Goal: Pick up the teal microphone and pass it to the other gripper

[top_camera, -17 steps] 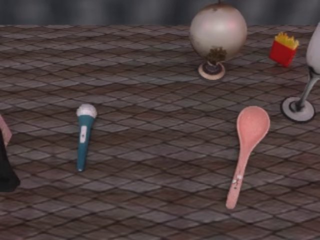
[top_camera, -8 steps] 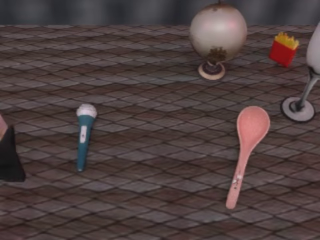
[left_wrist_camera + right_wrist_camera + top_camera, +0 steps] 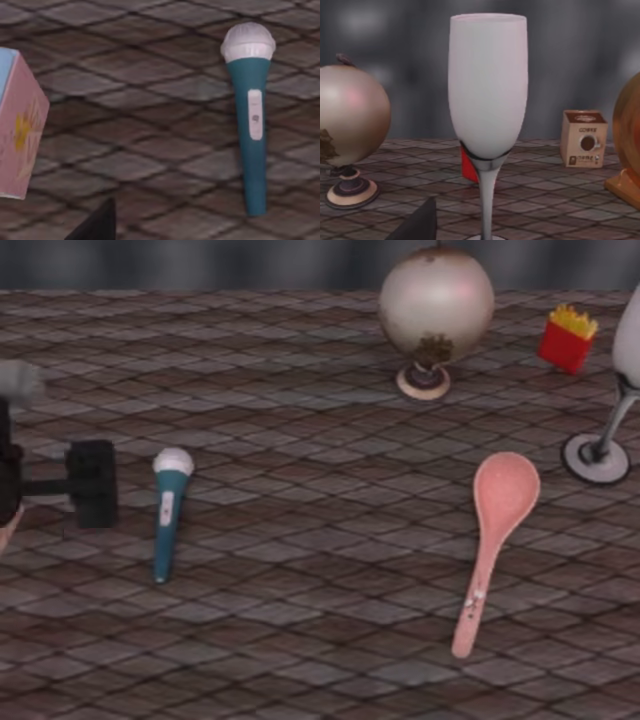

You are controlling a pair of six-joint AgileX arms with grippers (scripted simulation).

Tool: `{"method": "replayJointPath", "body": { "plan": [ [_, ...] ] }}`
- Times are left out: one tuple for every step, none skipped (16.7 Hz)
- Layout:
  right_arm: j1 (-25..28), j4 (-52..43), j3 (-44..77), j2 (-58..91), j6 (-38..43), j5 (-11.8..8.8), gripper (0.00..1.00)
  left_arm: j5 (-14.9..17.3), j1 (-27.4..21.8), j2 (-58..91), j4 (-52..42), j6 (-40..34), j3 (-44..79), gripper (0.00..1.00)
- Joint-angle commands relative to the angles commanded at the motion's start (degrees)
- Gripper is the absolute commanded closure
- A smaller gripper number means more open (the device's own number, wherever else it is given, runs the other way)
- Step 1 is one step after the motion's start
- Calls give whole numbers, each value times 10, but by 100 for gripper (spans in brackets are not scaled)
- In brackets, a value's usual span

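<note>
Dim, even light; soft shadows; backgrounds blurred.

Our left arm reaches in from the left edge of the table, its dark wrist at the very edge with a grey cylinder just beyond it on the far side. A thin black rod runs rightward from the wrist to a black block at the front of our left gripper, which sits over the left part of the table. In the left wrist view only one pointed black fingertip shows at the frame's edge. Our right arm lies outside the top view; its wrist view shows one dark fingertip, low near the tabletop.
</note>
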Motion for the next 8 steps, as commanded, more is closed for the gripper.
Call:
{"method": "replayJointPath", "body": {
  "plan": [
    [0,0,0,0,0,0,0,0,-9,57,-23,-9,37,0],
    [0,0,0,0,0,0,0,0,-19,112,-45,-17,73,0],
    [0,0,0,0,0,0,0,-1,-27,163,-67,-25,107,0],
    [0,0,0,0,0,0,0,-1,-36,211,-88,-32,139,0],
    [0,0,0,0,0,0,0,-2,-44,256,-108,-39,168,0],
    [0,0,0,0,0,0,0,-2,-51,295,-127,-45,195,0],
    [0,0,0,0,0,0,0,-3,-57,330,-145,-51,218,0],
    [0,0,0,0,0,0,0,-4,-63,360,-161,-56,238,0]
  ]
}}
